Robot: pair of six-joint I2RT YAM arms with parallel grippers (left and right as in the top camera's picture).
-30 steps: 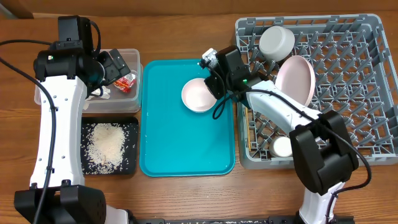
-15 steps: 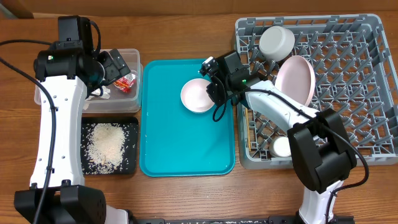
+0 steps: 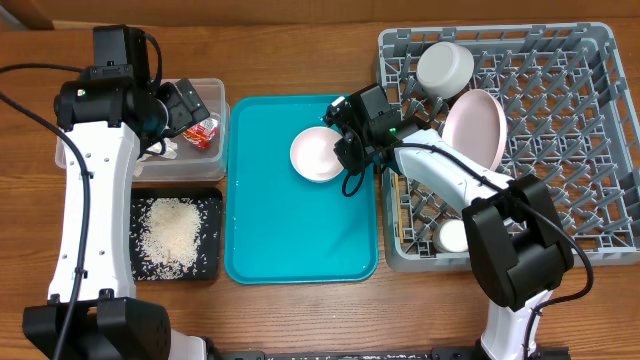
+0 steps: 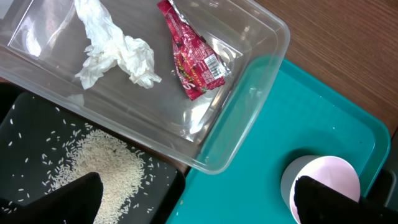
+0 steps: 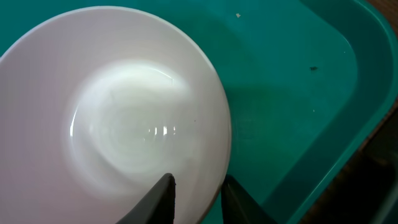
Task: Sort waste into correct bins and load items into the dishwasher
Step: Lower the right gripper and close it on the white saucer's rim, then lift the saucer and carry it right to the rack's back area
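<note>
A small pinkish bowl point(image 3: 313, 156) lies on the teal tray point(image 3: 290, 235). My right gripper point(image 3: 346, 150) straddles its right rim, one finger inside and one outside point(image 5: 198, 190), closing on the bowl point(image 5: 124, 112). My left gripper point(image 3: 183, 108) hangs open and empty point(image 4: 196, 186) above the clear tub point(image 3: 216, 92). The tub holds the crumpled tissue point(image 4: 118, 56) and the red wrapper point(image 3: 203, 131). Rice point(image 3: 172, 232) lies in the black tray point(image 3: 207, 210). The grey dish rack point(image 3: 600, 150) holds the pink plate point(image 3: 478, 125), the bowl point(image 3: 445, 66) and the white cup point(image 3: 453, 236). No chopsticks are in view.
The teal tray sits between the two bins on the left and the rack on the right. A few stray rice grains lie on it near the black tray point(image 4: 155, 186). The right arm reaches over the rack's left wall.
My right gripper has shifted slightly down and toward the front of the table at the bowl's rim. The left arm has not moved.
</note>
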